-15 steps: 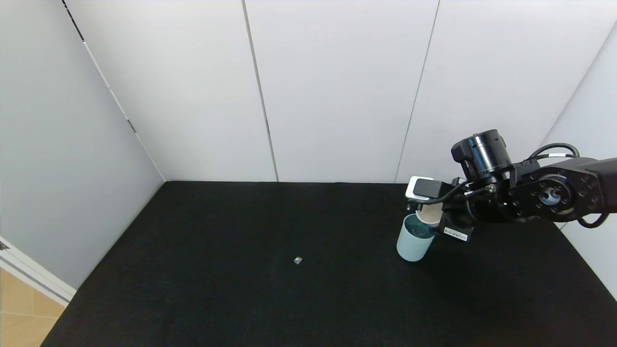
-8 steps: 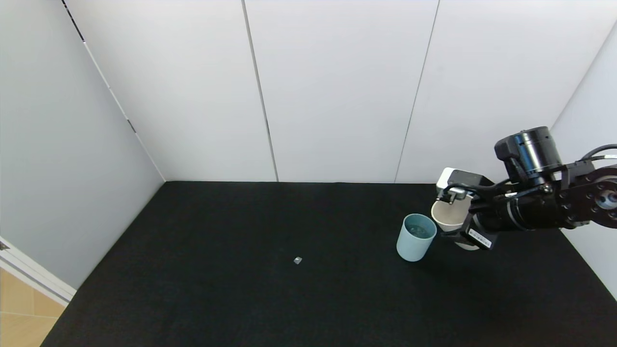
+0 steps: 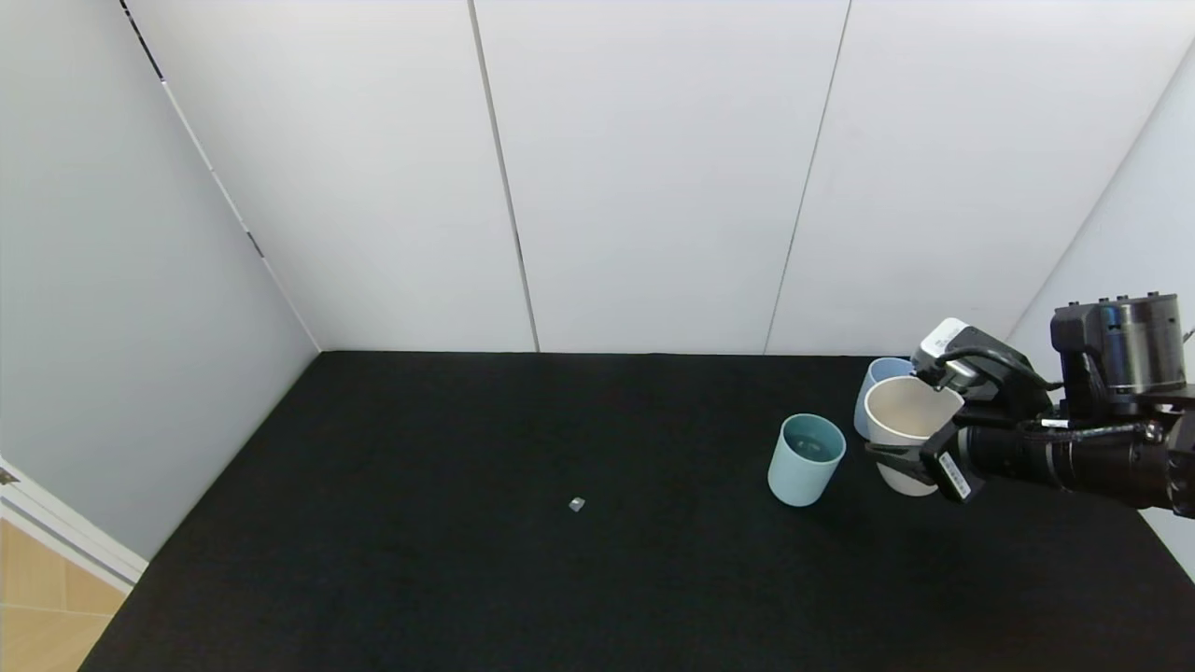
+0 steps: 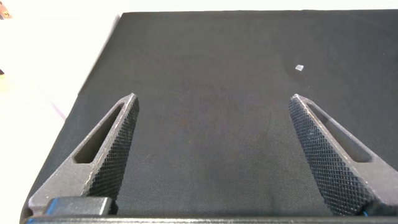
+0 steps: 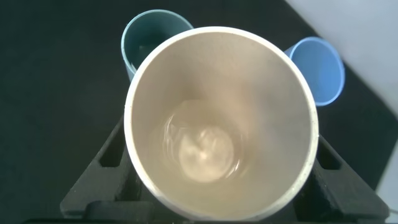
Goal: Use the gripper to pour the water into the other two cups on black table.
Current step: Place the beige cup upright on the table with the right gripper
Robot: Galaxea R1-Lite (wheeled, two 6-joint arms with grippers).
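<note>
1. The right gripper (image 3: pixel 901 464) is seen over the right side of the black table (image 3: pixel 467 560), closed around a cream cup (image 3: pixel 907 431) that is held upright, clear of the tabletop.
2. The cup is clamped between the two black fingers (image 5: pixel 102 158), one on each side of its wall, as shown in the right wrist view.
3. A little water (image 5: pixel 205 149) is seen at the bottom of the cream cup (image 5: pixel 221 121).
4. The teal cup (image 3: pixel 805 459) stands upright on the table just beside the held cup, toward the table's middle, and is not touched by it; a greyish surface is visible inside.
5. The blue cup (image 3: pixel 876 387) stands behind the cream cup, toward the far right corner, and is partly hidden by it.
6. In the right wrist view the teal cup (image 5: pixel 149 37) and the blue cup (image 5: pixel 320 65) are seen beyond the held cup's rim, well apart from each other.
7. A small grey block (image 3: pixel 577 504) lies alone near the middle of the table.
8. The left gripper (image 4: pixel 211 155) is seen only in its own wrist view, above the bare black table (image 4: pixel 211 74), with its fingers (image 4: pixel 106 149) spread wide and nothing held between them.
</note>
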